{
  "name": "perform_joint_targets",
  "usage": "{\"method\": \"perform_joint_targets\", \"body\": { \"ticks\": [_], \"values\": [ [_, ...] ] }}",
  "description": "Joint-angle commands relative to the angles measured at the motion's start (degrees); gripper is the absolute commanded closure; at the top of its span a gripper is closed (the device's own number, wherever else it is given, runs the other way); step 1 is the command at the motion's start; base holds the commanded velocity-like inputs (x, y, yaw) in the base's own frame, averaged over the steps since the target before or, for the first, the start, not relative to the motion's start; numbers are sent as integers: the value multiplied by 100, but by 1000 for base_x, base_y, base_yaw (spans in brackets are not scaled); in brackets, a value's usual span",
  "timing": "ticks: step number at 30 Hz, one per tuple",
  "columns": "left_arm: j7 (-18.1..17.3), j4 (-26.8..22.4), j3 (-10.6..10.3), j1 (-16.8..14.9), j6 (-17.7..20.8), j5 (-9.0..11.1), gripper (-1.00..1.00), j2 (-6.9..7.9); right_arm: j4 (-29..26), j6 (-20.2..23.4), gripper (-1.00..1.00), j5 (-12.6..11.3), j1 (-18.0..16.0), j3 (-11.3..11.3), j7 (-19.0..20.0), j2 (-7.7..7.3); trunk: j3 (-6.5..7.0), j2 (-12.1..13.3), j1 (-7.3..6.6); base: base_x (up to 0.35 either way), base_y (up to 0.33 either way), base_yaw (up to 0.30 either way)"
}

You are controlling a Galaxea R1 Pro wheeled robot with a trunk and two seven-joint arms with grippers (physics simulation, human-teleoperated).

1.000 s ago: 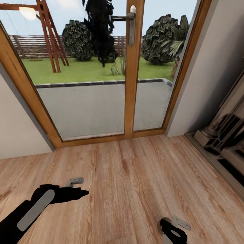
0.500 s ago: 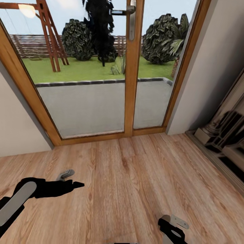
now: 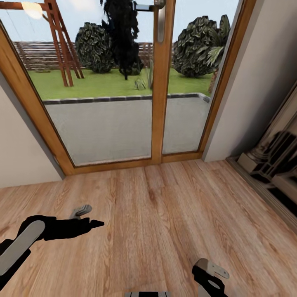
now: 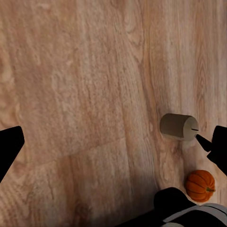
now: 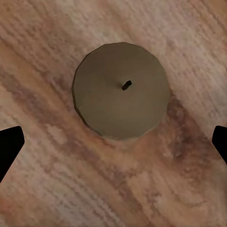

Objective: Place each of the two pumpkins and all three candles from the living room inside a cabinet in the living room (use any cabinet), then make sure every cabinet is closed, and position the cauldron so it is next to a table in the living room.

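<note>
- Head view: collecting is the step in hand, as I judge it, with neither gripper carrying anything yet. The black left gripper [image 3: 88, 225] hangs low over the pale wood plank floor [image 3: 165, 214]. The black-and-grey right gripper [image 3: 208, 276] hangs near the lower edge over a candle. A wood-framed glass door [image 3: 161, 82] stands ahead.
- Left wrist view: the left gripper's fingers [image 4: 9, 149] are spread wide and grasp nothing; only their dark tips show at either side. A short grey-brown upright candle [image 4: 178, 126], seen at a slant, stands just beside the far fingertip, seemingly not touching. A small orange ribbed pumpkin [image 4: 200, 185] rests on the floor a little past that same finger, outside the gap.
- Right wrist view: the right gripper's fingers [image 5: 10, 147] are likewise released and wide apart. A round grey-brown upright candle [image 5: 121, 90] with a short dark wick stands between them, well centred, touching neither finger.
- Next move, in my judgement: the right gripper needs only a straight descent and a squeeze on its candle; the left has no candle of its own to grasp.
</note>
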Motion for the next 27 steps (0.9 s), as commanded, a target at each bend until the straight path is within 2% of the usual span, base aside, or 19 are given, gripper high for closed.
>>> {"method": "perform_joint_targets", "body": {
  "ticks": [1,11,24,27],
  "values": [
    [58,-8,-13,-5,4,61,-100,-1,0,-37,-100,-60,-4,45,-27,-3,-23,-44,21,0,0,0],
    [49,-15,-30,1,7,143,-100,-6,8,-41,-100,-69,-4,45,-32,-3,-203,-445,241,0,0,0],
    [49,-15,-41,4,6,194,-100,-9,9,-45,-100,-69,-4,44,-35,-3,-490,-463,275,0,0,0],
    [49,-15,-42,4,8,194,-100,-9,9,-44,-100,-71,-4,44,-35,-3,-490,-463,275,0,0,0]
  ]
}}
